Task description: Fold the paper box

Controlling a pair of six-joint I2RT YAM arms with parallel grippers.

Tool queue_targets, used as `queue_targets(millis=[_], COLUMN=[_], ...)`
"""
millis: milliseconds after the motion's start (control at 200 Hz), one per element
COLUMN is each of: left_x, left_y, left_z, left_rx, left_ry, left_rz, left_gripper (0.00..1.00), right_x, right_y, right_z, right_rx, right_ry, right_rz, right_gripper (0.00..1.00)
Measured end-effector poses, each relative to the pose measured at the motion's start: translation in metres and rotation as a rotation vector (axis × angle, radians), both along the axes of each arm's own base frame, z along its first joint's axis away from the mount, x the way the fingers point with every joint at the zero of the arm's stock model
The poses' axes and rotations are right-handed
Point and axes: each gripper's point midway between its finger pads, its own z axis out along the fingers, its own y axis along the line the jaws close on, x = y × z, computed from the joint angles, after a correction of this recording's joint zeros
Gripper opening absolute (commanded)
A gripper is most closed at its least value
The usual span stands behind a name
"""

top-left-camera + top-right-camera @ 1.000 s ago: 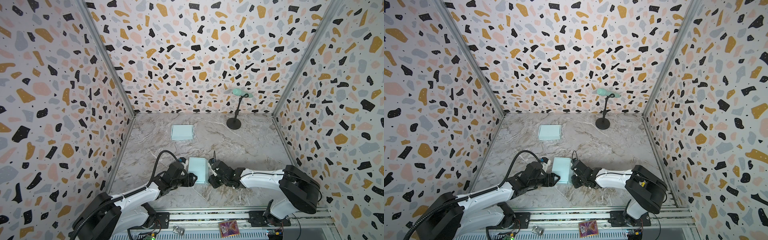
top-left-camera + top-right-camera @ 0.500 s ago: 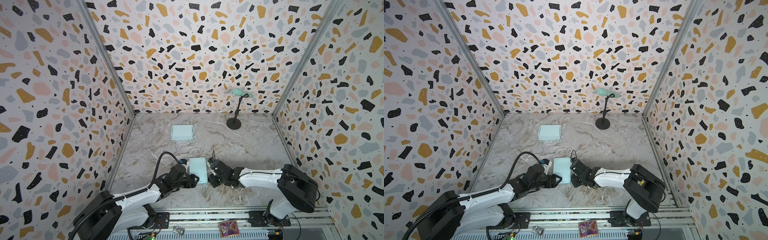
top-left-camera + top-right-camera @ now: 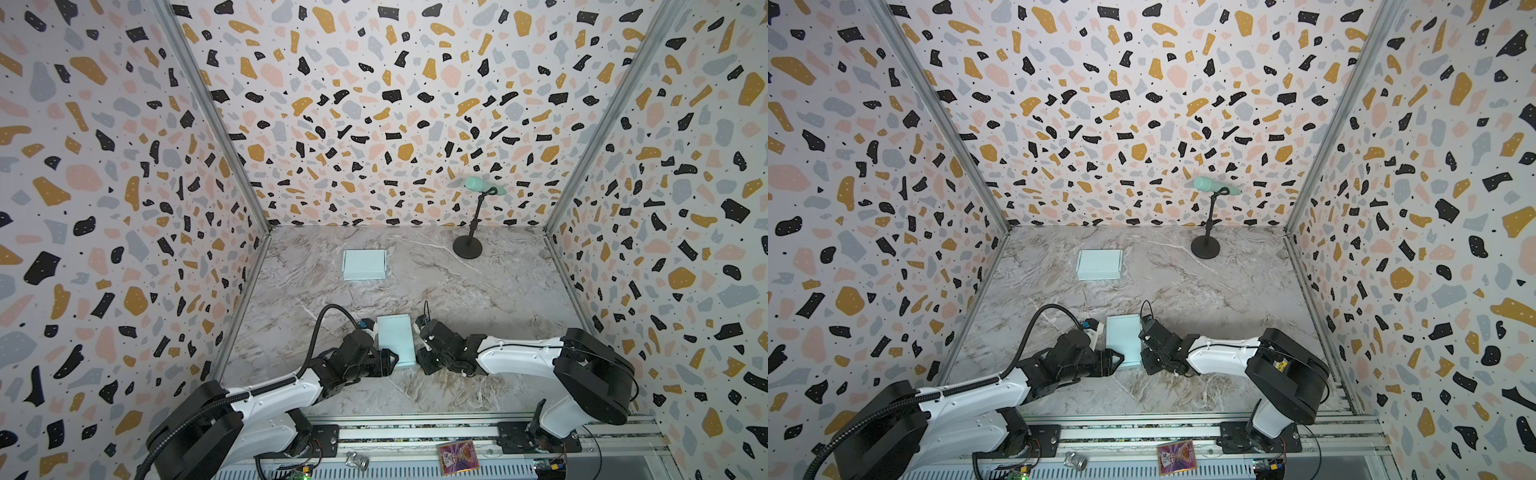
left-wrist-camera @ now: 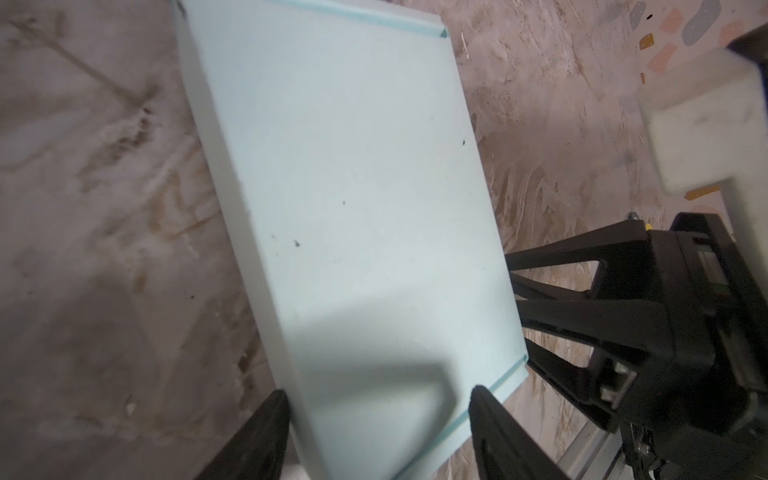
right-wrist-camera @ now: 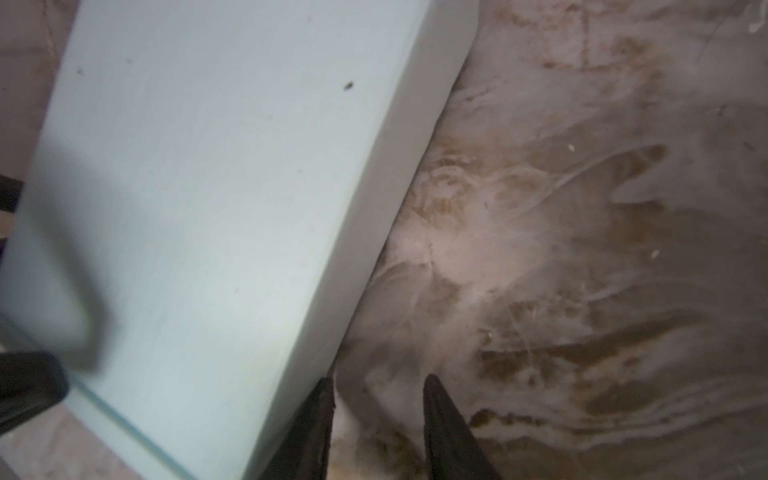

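1. The left arm (image 3: 270,395) reaches low from the front rail toward the middle, forearm close to level.
2. The left gripper (image 3: 392,359) points rightward, its fingers (image 4: 257,436) spread wide apart.
3. The right arm (image 3: 515,353) lies low, stretched leftward along the front.
4. The right gripper (image 3: 420,360) faces the left gripper at close range, angled downward. Its fingers (image 5: 444,424) stand slightly parted, with a narrow gap between them.

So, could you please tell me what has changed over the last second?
Very little. The left arm shifted slightly, and its cable loop arches a bit lower. The left gripper remains open at the near box's near left corner. Nothing was grasped or released. The near box turned slightly and the right gripper shifted slightly left; the far box and stand stayed put.
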Motion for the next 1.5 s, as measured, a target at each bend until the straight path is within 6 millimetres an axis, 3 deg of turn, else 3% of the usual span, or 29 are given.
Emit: queue_targets(millis=[541, 826, 1016, 1176, 1327, 1502], left_x=[-0.001, 0.005, 0.011, 0.033, 0.060, 0.081], left_y=[0.001, 0.009, 0.023, 0.034, 0.031, 0.019], left_z=[-0.001, 0.008, 0.006, 0.017, 0.025, 0.027], left_rx=[0.020, -0.014, 0.018, 0.027, 0.039, 0.047], left_ry=[-0.007, -0.008, 0.003, -0.017, -0.027, -0.023], left_rz=[0.006, 0.000, 0.010, 0.043, 0.035, 0.001], left_gripper=[0.69, 0.73, 0.75, 0.76, 0.76, 0.76], right_x=[-0.001, -0.001, 0.012, 0.032, 0.058, 0.081], right_y=[-0.001, -0.022, -0.031, -0.031, -0.023, -0.015], right_z=[0.000, 0.002, 0.003, 0.012, 0.020, 0.016], right_rx=[0.028, 0.092, 0.096, 0.101, 0.108, 0.099], right_ry=[0.000, 0.026, 0.023, -0.007, -0.044, -0.057], right_rz=[-0.017, -0.047, -0.075, -0.083, -0.083, -0.081], right_gripper=[0.39, 0.42, 0.42, 0.41, 0.41, 0.40])
